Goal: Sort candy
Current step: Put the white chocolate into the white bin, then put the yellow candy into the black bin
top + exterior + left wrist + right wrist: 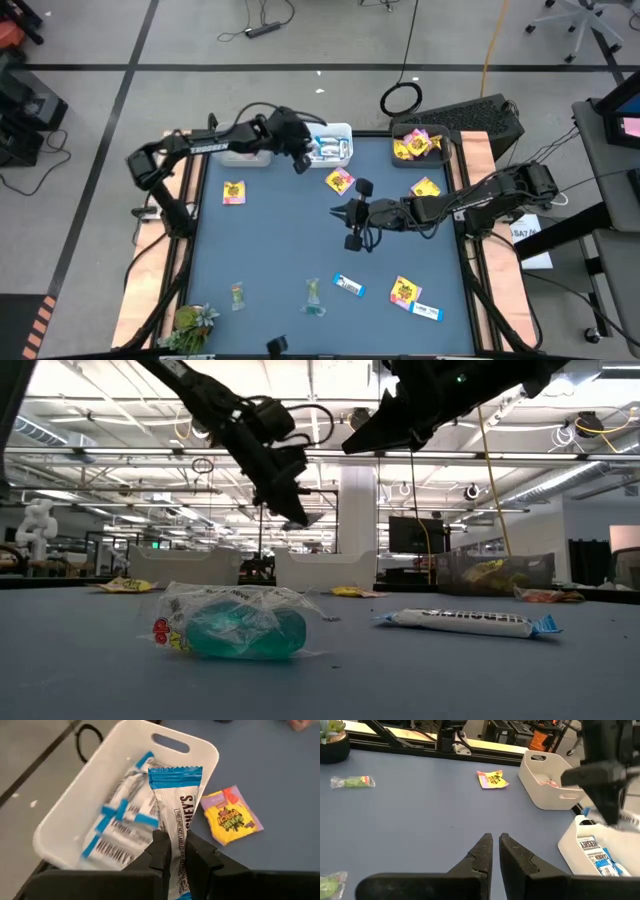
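My left gripper (300,160) hangs over the near end of a white bin (346,133) at the table's far side, shut on a blue-and-white candy bar (176,805). Several more such bars (117,832) lie in that bin. My right gripper (345,212) hovers shut above the table's middle, holding nothing. Loose candy lies flat on the blue table: yellow packets (234,192) (339,181) (404,290), blue-and-white bars (349,286) (425,311), and clear-wrapped green pieces (237,295) (235,628). My left gripper pinches the bar between its two fingers (161,851), at about mid-length (176,836), where the wrapper narrows. The fingers slant down toward the table's far side and run along the bar. The bar is lifted clear; its free end (175,772) reaches out over the bin.
A second white bin (547,782) stands left of the first, with pink pieces inside. A dark bin (418,145) at the far right holds yellow packets. A green plant (190,325) sits at the near left corner. Wooden rails edge the table's left and right sides.
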{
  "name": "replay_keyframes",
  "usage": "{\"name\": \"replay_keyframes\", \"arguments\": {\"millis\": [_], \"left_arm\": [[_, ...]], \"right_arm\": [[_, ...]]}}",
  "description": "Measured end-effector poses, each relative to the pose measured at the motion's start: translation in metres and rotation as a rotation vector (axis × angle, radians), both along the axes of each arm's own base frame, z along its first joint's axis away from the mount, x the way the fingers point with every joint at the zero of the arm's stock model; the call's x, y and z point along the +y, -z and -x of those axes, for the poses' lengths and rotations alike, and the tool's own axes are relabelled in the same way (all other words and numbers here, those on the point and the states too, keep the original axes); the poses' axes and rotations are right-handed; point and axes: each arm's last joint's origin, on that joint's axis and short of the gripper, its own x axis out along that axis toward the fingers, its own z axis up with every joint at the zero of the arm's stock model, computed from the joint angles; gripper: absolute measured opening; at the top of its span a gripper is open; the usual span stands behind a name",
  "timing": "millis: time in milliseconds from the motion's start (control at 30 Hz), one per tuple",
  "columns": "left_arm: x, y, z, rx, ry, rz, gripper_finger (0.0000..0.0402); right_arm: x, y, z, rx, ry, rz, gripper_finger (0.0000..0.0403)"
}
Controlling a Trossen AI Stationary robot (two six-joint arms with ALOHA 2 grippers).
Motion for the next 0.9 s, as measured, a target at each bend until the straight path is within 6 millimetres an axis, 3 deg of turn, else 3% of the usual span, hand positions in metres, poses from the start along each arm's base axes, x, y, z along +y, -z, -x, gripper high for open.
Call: {"name": "replay_keyframes", "arguments": {"millis": [267, 600, 900], "left_arm": [[0.021, 0.019, -0.032, 0.081, 0.048, 0.018, 0.0046], [0.027, 0.033, -0.032, 0.143, 0.083, 0.01, 0.0051], [0.026, 0.035, -0.028, 0.21, 0.071, -0.005, 0.0142]], "right_arm": [[-0.002, 0.002, 0.001, 0.021, 0.009, -0.003, 0.0024], [-0.016, 0.012, 0.005, 0.127, 0.074, -0.03, 0.0024], [-0.022, 0.013, 0.005, 0.134, 0.091, -0.03, 0.0024]]}}
